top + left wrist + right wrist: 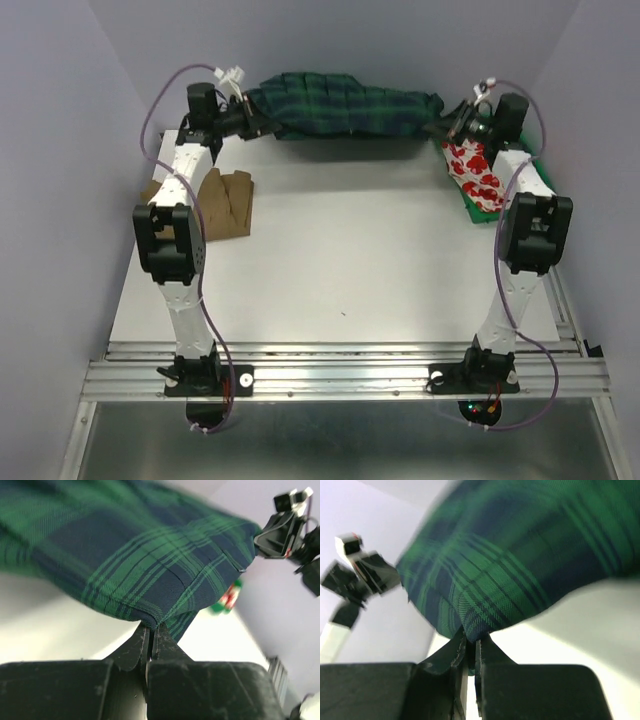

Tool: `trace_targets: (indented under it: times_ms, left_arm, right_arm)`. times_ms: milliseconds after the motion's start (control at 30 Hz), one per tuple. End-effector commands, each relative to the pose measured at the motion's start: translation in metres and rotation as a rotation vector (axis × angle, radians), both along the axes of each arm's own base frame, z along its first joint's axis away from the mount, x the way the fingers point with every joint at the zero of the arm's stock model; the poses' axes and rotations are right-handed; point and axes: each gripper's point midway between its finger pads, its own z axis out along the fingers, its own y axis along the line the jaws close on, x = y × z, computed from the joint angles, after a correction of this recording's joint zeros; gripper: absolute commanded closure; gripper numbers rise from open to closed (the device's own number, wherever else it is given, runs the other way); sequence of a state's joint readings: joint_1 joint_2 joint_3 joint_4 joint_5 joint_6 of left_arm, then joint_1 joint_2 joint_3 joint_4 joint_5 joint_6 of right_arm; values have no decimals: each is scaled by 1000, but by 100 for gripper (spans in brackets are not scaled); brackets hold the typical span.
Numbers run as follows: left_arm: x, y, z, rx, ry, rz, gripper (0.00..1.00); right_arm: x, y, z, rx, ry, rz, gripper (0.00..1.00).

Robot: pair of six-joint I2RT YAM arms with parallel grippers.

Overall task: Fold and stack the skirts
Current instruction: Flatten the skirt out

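The dark green-navy plaid skirt (345, 106) hangs stretched between both arms above the far edge of the table. My left gripper (250, 112) is shut on its left end, and the plaid cloth (145, 575) is pinched between the nearly closed jaws. At the other end my right gripper (447, 122) is shut on the skirt (520, 555) in the same way. The tan-brown pleated skirt (225, 203) lies on the table at the left, partly behind the left arm. A white skirt with red flowers (474, 170) lies at the far right, under the right arm.
A green plastic bin (495, 205) sits under the flowered skirt at the table's right edge. Grey walls close in on the left, back and right. A metal rail (340, 375) with both arm bases runs along the near edge.
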State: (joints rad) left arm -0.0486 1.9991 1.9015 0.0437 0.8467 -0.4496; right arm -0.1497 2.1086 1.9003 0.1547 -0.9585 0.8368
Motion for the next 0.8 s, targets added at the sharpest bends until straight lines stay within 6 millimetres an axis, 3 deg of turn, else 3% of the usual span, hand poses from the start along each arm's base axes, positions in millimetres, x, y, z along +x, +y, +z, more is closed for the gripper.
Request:
trace_targets:
  times_ms: [0,33,67,133,167,233,533,767]
  left_arm:
    - [-21,19,-156,133,350,-52,100]
    - [-34,22,-195,160,433,-72,100]
    - [-45,25,-212,177,480,-80,100]
    - [-75,29,-239,188,568,-94,100]
    - [-82,31,-244,210,568,-92,100]
    - [-96,46,-245,224,582,-64,100]
    - [-155,57,-263,361,672,-151,100]
    - [-192,70,-266,482,675,-161,95]
  right_arm:
    - [-35,0,-167,-110,298,104,99]
    - [-46,0,-191,-127,348,116,99]
    - [-70,2,-221,-129,460,131,99]
    - [-93,2,-244,-174,503,146,99]
    - [-116,4,-252,-186,536,157,99]
    - [-133,5,-257,-202,566,154,99]
    - [-192,-10,-277,-385,730,156,99]
    - [-242,-10,-269,-480,752,223,99]
